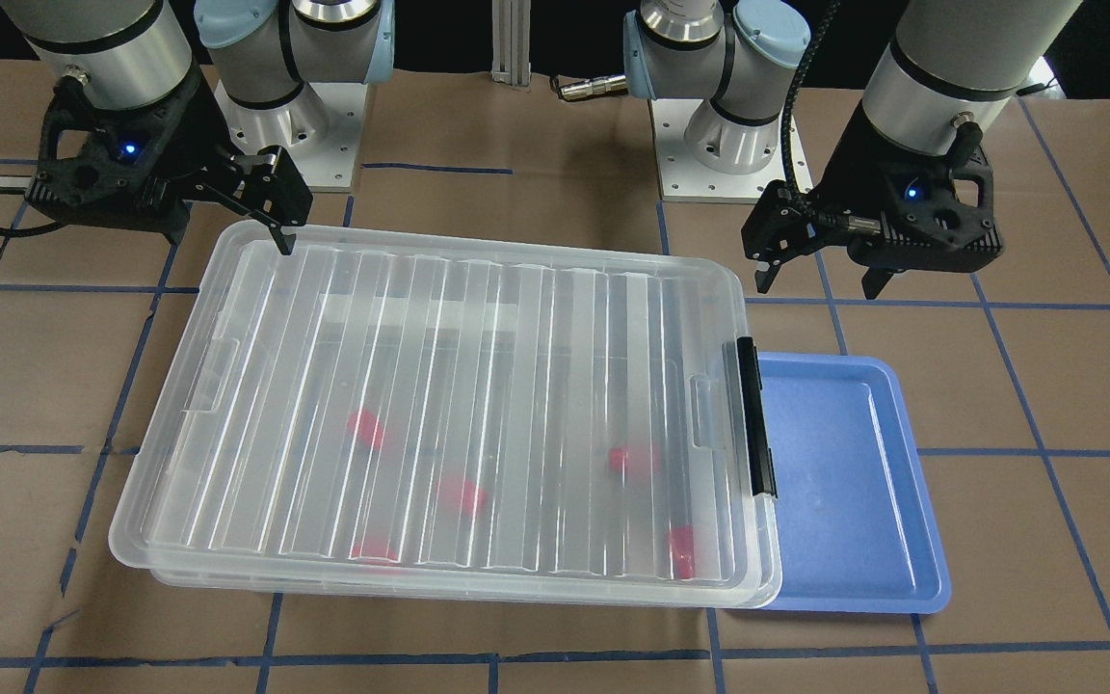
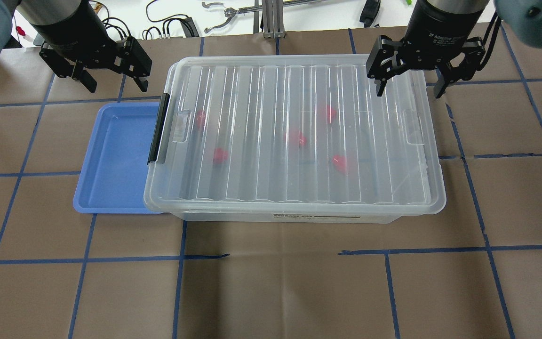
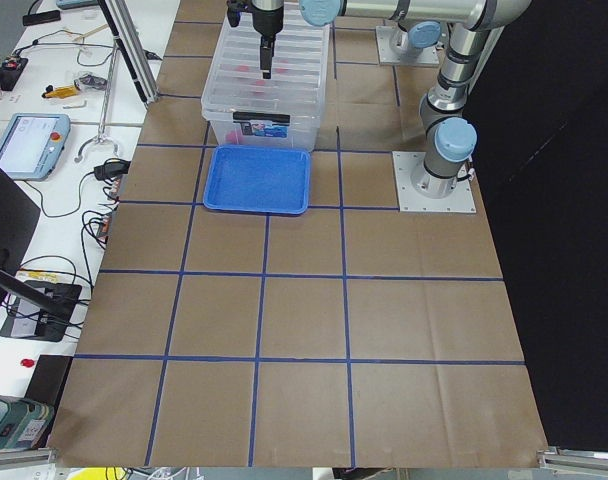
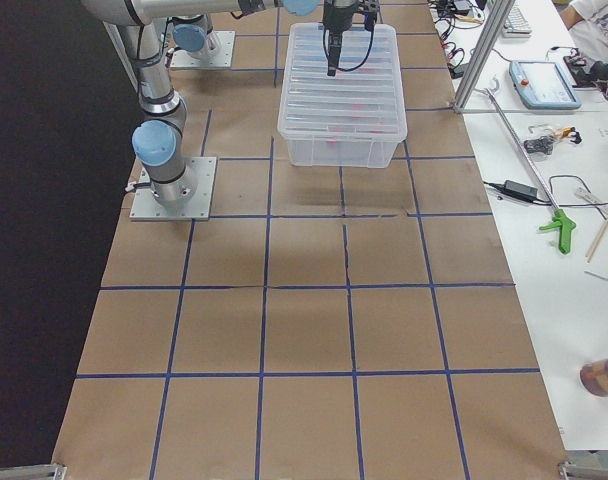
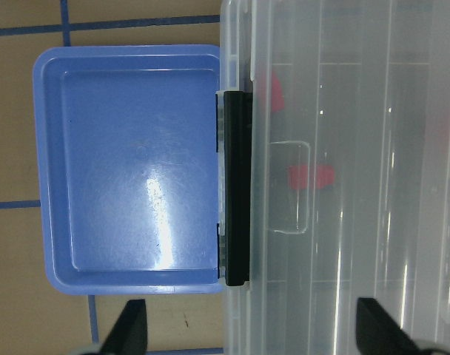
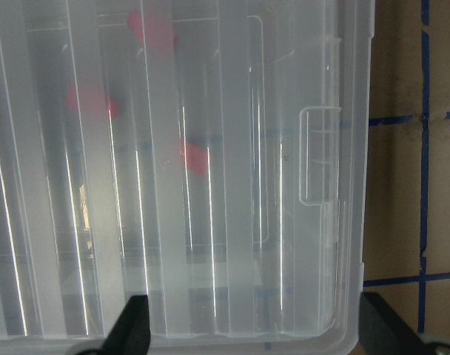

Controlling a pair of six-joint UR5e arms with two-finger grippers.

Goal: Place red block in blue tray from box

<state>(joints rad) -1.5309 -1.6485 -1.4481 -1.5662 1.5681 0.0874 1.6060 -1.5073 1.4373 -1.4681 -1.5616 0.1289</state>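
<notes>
My left gripper [image 2: 115, 81] hangs in the air with its two fingers spread wide and nothing between them. Below it, a bit to its left, lies the shallow blue plastic tray [image 2: 111, 155] with rounded corners. It rests flat on the brown paper table [image 2: 271, 292] with blue tape lines. The tray has nothing in it.

The tray's right edge tucks just under the end of the big clear plastic box [image 2: 299, 217]. A black latch [image 2: 158, 127] sits on that short end, right below my left gripper. The ribbed see-through lid [image 2: 261, 183] is on the box.

The small bright red plastic blocks [image 2: 295, 138] are all inside the box, under the lid. I count five, spread apart on the bottom. Two lie near the latch end, to the right of my left gripper. The other three lie to the left of my right gripper.

My right gripper [image 2: 410, 90] hangs above the far right end of the lid. Its fingers are spread wide too, holding nothing and not touching the lid.
</notes>
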